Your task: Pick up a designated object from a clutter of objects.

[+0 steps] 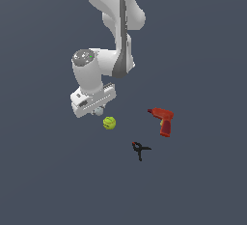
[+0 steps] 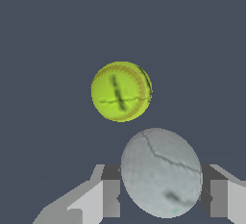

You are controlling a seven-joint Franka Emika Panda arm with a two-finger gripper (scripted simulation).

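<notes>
The designated object, a tiny pale grey-blue ball [image 2: 161,170], sits between my two fingers, and each finger [image 2: 111,196] touches one side of it. In the exterior view the ball [image 1: 99,110] peeks out just under the white hand, low over the dark floor. My gripper [image 1: 98,112] is shut on it. Whether the ball still rests on the floor I cannot tell. The rest of the clutter of objects lies nearby: a yellow-green ball [image 1: 109,122] sits a short way from the gripper, apart from the grey ball.
A red power drill [image 1: 163,119] lies toward the exterior view's right. A small black clamp [image 1: 140,149] lies beyond the yellow-green ball [image 2: 121,91], nearer the lower edge of the exterior view. The floor is a flat dark grey-blue.
</notes>
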